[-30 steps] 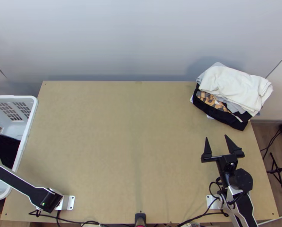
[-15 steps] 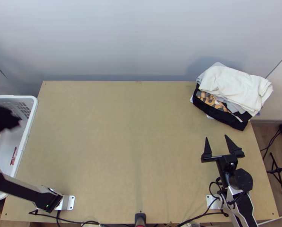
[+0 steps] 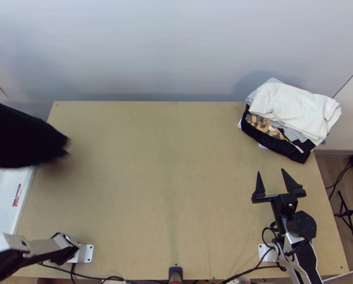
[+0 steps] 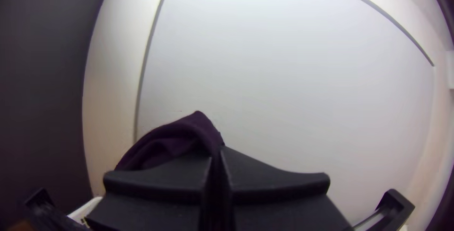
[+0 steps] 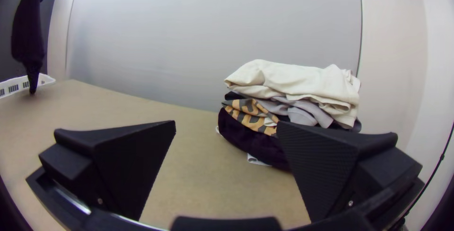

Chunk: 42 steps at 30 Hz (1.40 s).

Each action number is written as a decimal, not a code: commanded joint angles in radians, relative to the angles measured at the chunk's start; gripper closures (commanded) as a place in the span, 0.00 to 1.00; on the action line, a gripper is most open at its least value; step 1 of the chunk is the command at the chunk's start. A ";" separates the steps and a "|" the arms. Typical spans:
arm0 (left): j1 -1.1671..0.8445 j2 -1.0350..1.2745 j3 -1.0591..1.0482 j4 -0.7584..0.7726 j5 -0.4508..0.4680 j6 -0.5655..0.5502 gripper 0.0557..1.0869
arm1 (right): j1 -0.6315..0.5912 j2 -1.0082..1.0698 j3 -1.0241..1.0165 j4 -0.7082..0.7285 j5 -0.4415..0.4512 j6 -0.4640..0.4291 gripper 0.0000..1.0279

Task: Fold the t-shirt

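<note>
My right gripper (image 3: 276, 182) stands open near the table's right front, with nothing between its fingers; the right wrist view shows the same gripper (image 5: 227, 136) wide apart. A black t-shirt (image 3: 20, 137) hangs bunched over the basket and the table's left edge. In the right wrist view the dark shirt (image 5: 29, 32) dangles with its lower tip by the basket rim. My left gripper (image 4: 216, 164) is closed on the shirt, whose dark fabric (image 4: 175, 136) rises beside the fingertips.
A stack of folded clothes (image 3: 294, 109), white on top, lies at the table's back right corner. The white basket (image 3: 22, 199) stands at the left edge. Bare wood of the table (image 3: 162, 180) lies between them.
The left arm has lifted the black t-shirt up out of the basket and moved it right, toward the table's left edge. The right arm has kept still.
</note>
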 commanded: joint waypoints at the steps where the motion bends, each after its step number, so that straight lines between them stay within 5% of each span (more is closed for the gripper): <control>1: -0.323 -0.087 -0.065 -0.040 -0.076 -0.043 0.97 | 0.000 0.000 0.000 -0.001 0.000 0.000 0.04; 9: -0.805 -0.146 -0.227 -0.109 -0.241 -0.020 0.97 | 0.000 0.000 0.000 0.000 0.000 0.000 0.04; 14: -1.170 -0.152 -0.379 -0.080 -0.478 -0.017 0.97 | 0.000 0.000 -0.001 0.000 0.000 0.000 0.03; 25: -1.662 -0.008 -0.437 0.009 -0.710 -0.075 0.97 | 0.000 0.000 0.000 0.000 0.000 0.000 0.04; 34: -1.757 -0.025 -0.804 0.159 -0.730 -0.153 0.97 | 0.000 0.000 0.000 -0.001 0.000 0.000 0.04; 42: -1.808 0.017 -0.870 0.256 -0.665 -0.201 0.95 | 0.000 0.000 0.000 0.000 0.000 0.000 0.04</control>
